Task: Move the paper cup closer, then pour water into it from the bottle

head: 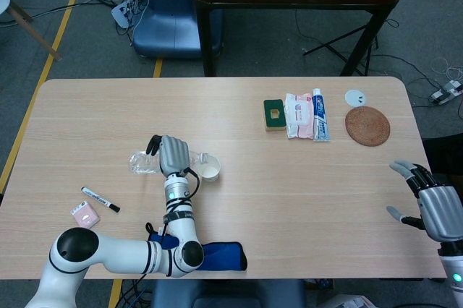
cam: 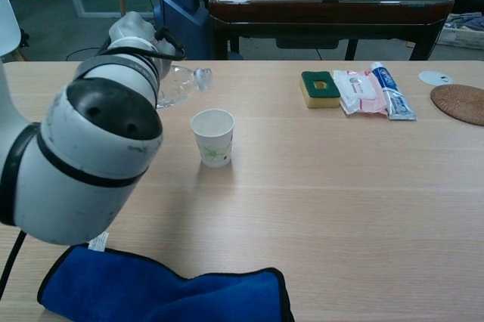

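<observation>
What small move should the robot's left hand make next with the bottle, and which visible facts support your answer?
Probably tilt the bottle a little further, keeping its mouth over the paper cup. The left hand holds the bottle nearly on its side, its neck pointing toward the cup's open top, and the cup stands upright just beside it. No stream of water shows in either view. The right hand is open, far off.

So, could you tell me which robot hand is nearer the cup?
Left. The left robot hand holds the bottle tilted right beside the cup; the right robot hand is open at the table's far right edge.
</observation>
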Controlling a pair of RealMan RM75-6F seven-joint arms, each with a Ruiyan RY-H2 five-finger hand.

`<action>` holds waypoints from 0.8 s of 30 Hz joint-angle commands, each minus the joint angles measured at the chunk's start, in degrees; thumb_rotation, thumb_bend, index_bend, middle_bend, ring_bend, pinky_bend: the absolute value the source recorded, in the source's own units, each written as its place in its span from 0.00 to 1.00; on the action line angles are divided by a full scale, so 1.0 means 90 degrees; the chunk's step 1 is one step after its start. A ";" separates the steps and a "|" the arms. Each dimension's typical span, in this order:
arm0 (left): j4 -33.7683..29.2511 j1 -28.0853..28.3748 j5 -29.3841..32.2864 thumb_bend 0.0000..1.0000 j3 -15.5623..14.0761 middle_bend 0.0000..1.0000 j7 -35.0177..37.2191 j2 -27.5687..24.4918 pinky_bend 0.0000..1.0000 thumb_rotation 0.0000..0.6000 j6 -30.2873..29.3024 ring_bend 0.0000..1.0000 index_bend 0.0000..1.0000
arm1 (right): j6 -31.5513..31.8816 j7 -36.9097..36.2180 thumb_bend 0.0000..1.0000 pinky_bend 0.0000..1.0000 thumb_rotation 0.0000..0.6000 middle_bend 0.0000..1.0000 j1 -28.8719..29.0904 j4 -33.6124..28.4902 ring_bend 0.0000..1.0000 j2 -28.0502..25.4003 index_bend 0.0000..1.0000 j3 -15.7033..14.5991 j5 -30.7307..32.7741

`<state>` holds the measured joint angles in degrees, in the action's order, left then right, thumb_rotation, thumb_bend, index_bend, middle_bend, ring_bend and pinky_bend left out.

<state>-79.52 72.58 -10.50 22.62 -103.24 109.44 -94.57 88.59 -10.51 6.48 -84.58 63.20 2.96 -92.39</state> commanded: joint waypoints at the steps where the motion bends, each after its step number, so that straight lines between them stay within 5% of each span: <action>1: 0.0015 -0.0003 -0.0039 0.07 -0.0006 0.66 -0.0035 0.0009 0.55 1.00 -0.0012 0.56 0.68 | -0.0001 0.0000 0.04 0.46 1.00 0.20 -0.0001 0.0011 0.19 0.0010 0.20 -0.0003 0.0002; 24: 0.0147 0.0003 -0.0255 0.07 -0.0069 0.66 -0.0484 0.0132 0.55 1.00 -0.0133 0.56 0.68 | 0.0029 -0.0029 0.04 0.46 1.00 0.20 -0.0012 0.0031 0.19 0.0012 0.20 -0.0018 -0.0028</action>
<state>-78.21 72.62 -12.74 22.03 -107.49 110.60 -95.74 88.86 -10.76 6.38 -84.30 63.31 2.80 -92.65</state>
